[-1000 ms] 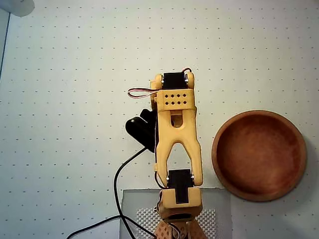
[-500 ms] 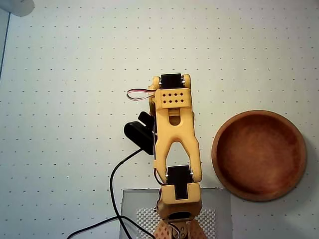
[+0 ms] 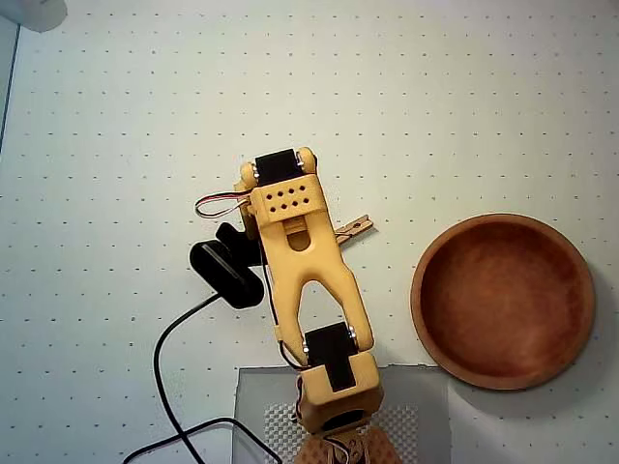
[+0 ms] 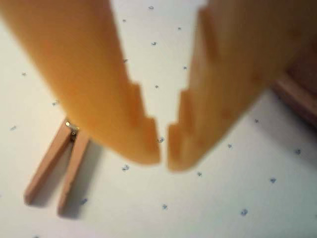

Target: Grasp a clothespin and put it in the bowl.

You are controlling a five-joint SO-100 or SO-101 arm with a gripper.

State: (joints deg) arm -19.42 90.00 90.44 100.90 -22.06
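1. In the wrist view the claw (image 4: 164, 153) hangs well above the surface (image 4: 208, 208), its two orange fingers (image 4: 99, 89) coming down from the top edge and meeting at the tips.
2. The claw is nearly closed: only a thin sliver of the surface shows between the tips, and the stepped inner edges widen apart higher up.
3. Nothing sits between the fingers; the claw is empty and holds nothing.
4. The clothespin (image 4: 57, 166) lies flat on the surface to the left of the claw in the wrist view, its two wooden prongs spreading toward the lower left and its metal spring at the upper end, close beside the left finger.
5. Whether the left finger actually touches the clothespin's spring end cannot be told; the finger overlaps it in the wrist view.
6. In the overhead view the clothespin (image 3: 356, 229) pokes out from under the right side of the yellow arm (image 3: 309, 280), only its end showing.
7. The bowl (image 3: 503, 302) stands on the white dotted surface (image 3: 116, 116) to the right of the arm in the overhead view, apart from the clothespin, and its inside is empty.
8. A black cable (image 3: 169, 377) curls across the surface at the lower left.
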